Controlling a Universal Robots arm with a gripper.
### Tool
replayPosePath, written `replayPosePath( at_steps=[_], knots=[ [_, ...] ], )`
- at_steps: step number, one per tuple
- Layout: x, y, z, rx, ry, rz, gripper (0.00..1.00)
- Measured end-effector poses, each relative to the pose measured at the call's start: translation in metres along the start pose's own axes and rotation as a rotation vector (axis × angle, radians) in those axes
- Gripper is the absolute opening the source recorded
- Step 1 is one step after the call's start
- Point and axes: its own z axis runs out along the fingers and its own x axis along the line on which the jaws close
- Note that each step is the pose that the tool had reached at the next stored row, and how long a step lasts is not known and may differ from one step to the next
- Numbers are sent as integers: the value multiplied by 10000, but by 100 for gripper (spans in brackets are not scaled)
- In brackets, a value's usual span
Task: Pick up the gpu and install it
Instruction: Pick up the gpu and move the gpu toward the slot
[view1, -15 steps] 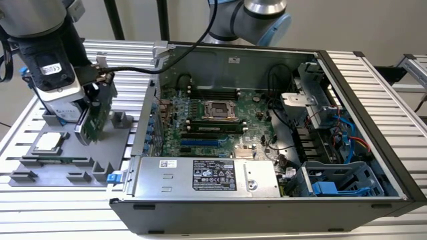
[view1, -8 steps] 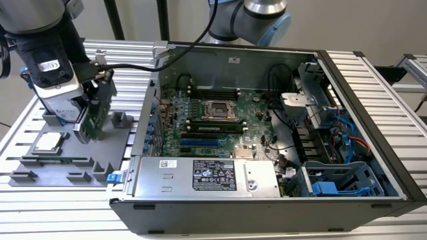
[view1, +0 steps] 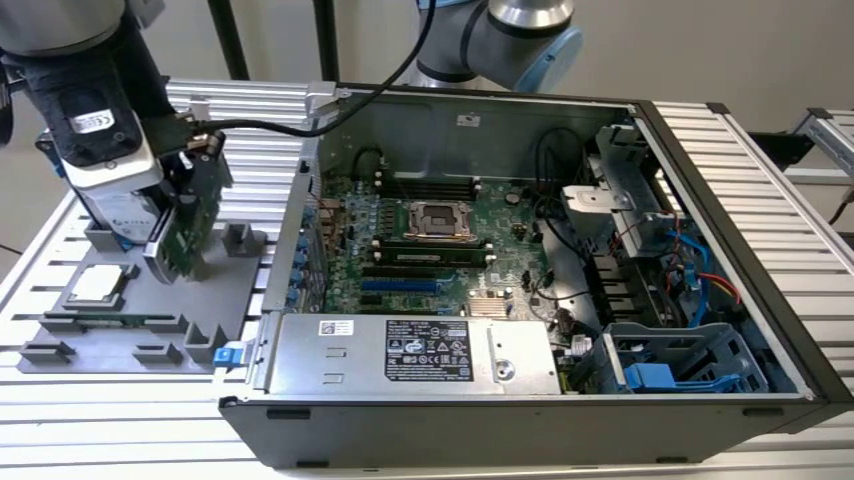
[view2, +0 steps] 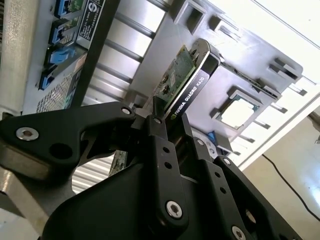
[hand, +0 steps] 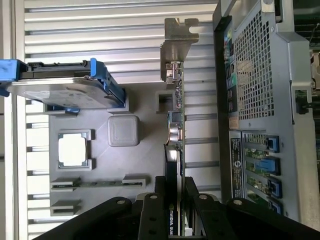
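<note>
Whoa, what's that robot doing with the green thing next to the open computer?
The robot arm's gripper has its fingers shut on the gpu, the green card. It holds the card on edge at the gray parts tray, on the exterior view's left of the open computer case. Whether the card is lifted clear of the tray is hard to tell. It is not in the computer yet. A silver chip sits on the tray.

- Exterior view: we see even, diffuse light; the computer case (view1: 467, 125) holds soft interior shadow.
- Second wrist view: we note glare whitening the table (view2: 125, 40); the gripper (view2: 172, 122) is underexposed.
- First wrist view: we find bright sheen along the table slats.
</note>
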Motion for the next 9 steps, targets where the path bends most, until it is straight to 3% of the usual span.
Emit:
replayPosePath(
  at_steps=[9],
  knots=[
    [0, 8, -73, 0, 0, 0, 0]
  ],
)
